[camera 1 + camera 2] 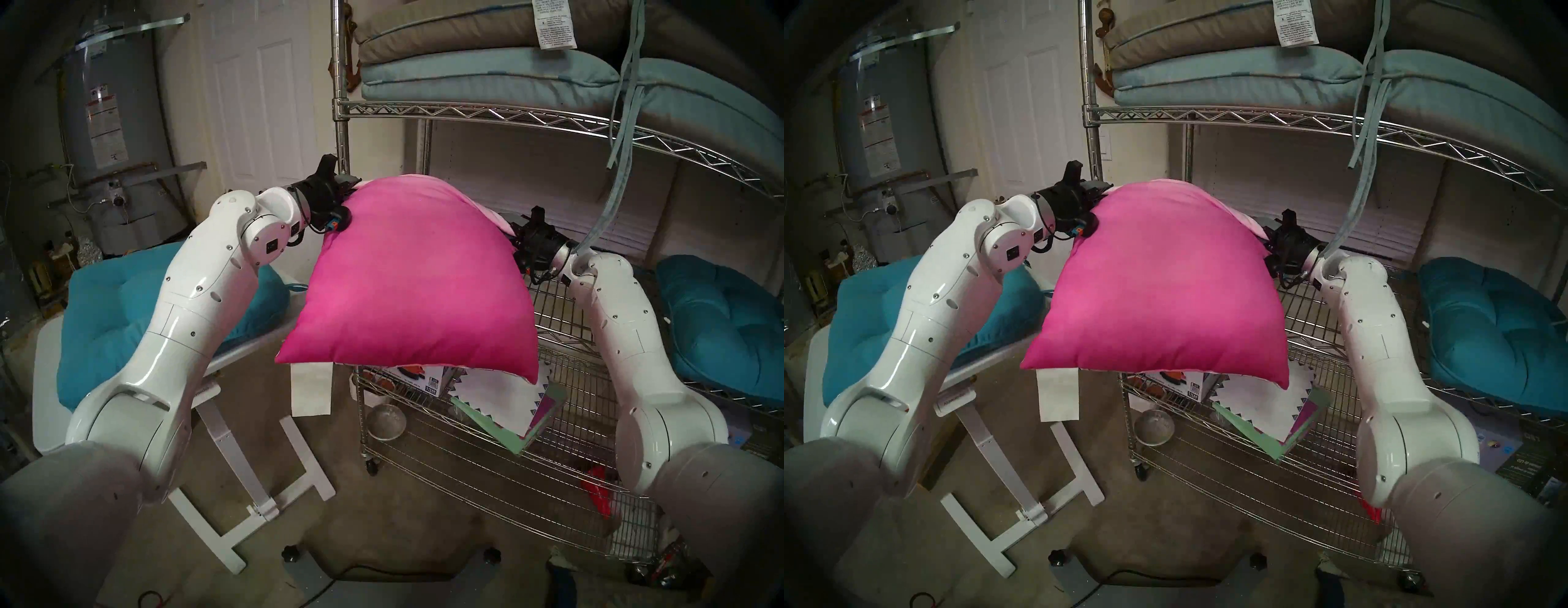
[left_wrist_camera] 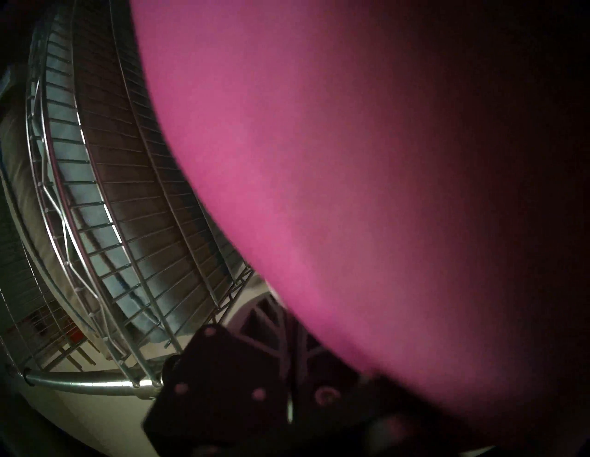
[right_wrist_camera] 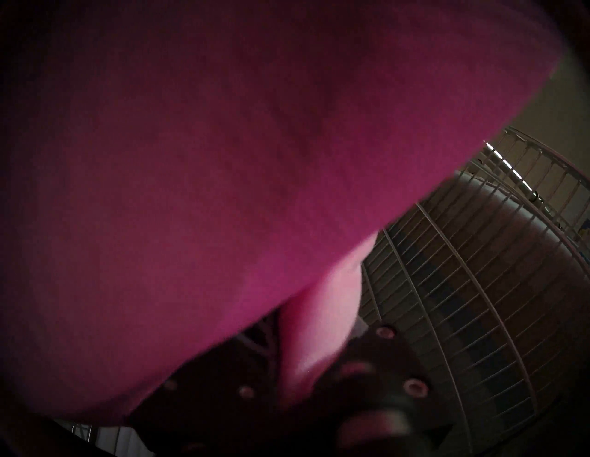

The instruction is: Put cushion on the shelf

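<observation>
Both arms reach forward with wrists about level, carrying the cushion (image 1: 413, 276) in mid-air before the shelf (image 1: 488, 114), its hot pink face toward the head camera and its white tag (image 1: 311, 388) dangling below. The left gripper (image 1: 354, 187) is clamped on the cushion's upper left corner; the right gripper (image 1: 511, 231) is clamped on the upper right corner. Fabric partly hides the fingers of both. The wrist views are dark, blurred, and mostly filled with pink.
</observation>
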Motion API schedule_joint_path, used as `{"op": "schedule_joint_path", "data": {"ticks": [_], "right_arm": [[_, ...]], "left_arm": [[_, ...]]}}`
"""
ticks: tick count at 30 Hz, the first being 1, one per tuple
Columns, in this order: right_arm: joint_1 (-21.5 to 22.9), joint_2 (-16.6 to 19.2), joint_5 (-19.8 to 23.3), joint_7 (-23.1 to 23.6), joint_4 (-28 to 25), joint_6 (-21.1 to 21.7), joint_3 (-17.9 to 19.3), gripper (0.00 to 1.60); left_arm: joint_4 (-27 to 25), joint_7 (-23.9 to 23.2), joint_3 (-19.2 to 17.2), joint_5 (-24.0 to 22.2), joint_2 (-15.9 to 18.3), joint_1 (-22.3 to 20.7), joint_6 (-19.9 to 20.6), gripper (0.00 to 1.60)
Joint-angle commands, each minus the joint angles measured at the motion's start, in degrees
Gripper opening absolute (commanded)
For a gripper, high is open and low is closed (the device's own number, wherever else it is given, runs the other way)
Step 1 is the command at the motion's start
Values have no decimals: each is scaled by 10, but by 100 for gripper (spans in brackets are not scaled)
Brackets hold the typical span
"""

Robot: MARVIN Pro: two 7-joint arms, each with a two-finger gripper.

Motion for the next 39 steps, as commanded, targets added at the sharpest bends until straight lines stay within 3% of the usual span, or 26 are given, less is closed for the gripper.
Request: {"op": "schedule_joint_path", "data": {"ticks": [1,23,39], "right_arm": [[48,34,-7,8,12,18,18,0],[118,67,-52,40,35,8,25,0],[140,77,-92,69,61,6,20,0]], "left_arm": [[21,2,10,8,-33,-48,10,0],[107,2,72,40,-128,-111,42,0],[195,5,93,68,-147,-149,62,0]]}}
